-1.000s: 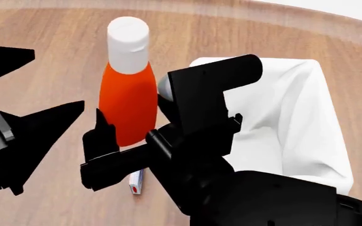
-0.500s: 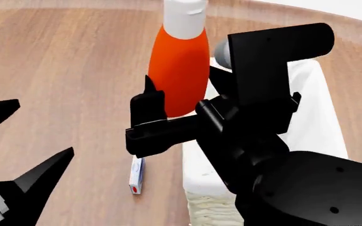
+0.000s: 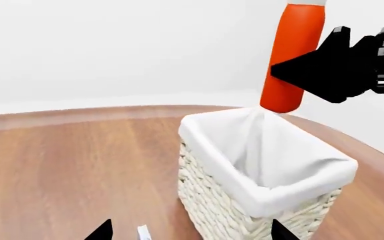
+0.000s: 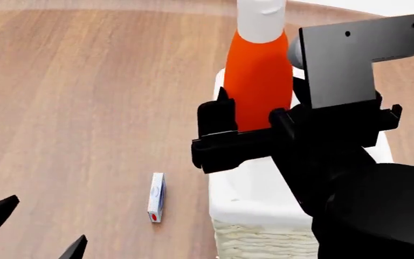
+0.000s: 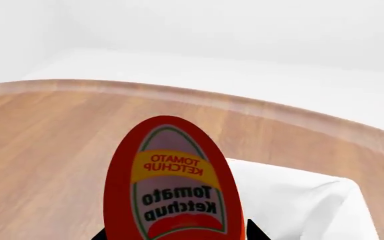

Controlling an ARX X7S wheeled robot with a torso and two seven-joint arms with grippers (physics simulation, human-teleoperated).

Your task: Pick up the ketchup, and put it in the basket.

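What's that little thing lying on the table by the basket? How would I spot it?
Start at the big cream wicker basket with the white cloth liner. On the bare wooden table just beside it, on the robot's left, lies a small flat box, white and blue with a red dot at one end. Unlike the tall red-orange ketchup held in the right tool, it is tiny and lies flat.

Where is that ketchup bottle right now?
The ketchup is upright in the air, clamped in the right gripper, just above the basket at the head view's right.
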